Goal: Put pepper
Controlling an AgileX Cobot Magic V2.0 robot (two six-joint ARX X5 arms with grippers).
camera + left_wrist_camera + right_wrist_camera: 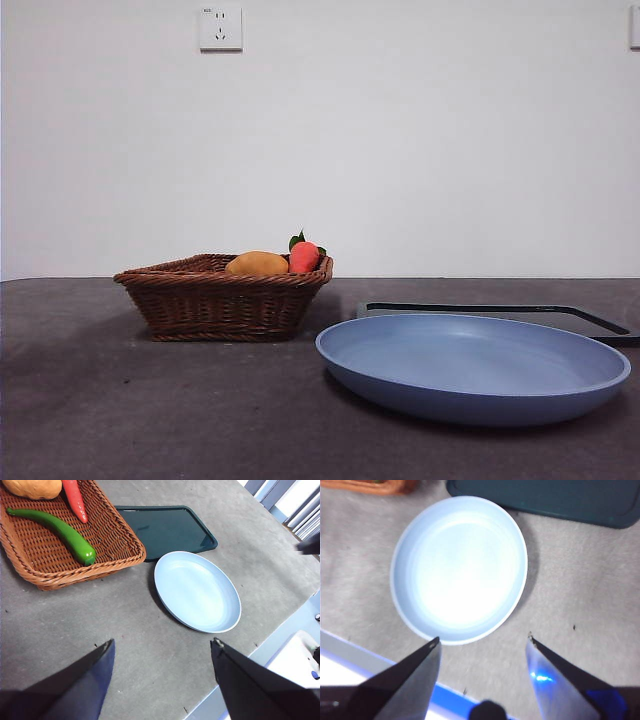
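The pepper (60, 530), a long glossy green vegetable, lies inside the brown wicker basket (105, 562) in the left wrist view. In the front view the wall of the basket (225, 300) hides it. The blue plate (470, 365) stands empty on the table to the right of the basket; it also shows in the left wrist view (197, 591) and the right wrist view (460, 567). My left gripper (162, 647) is open and empty, high above the table, apart from the basket. My right gripper (484, 637) is open and empty above the plate's near edge.
The basket also holds a yellow-orange fruit (257, 264) and a red-orange fruit with green leaves (304, 256). A dark green tray (167, 527) lies flat behind the plate. The table's edge (280, 635) runs close beside the plate.
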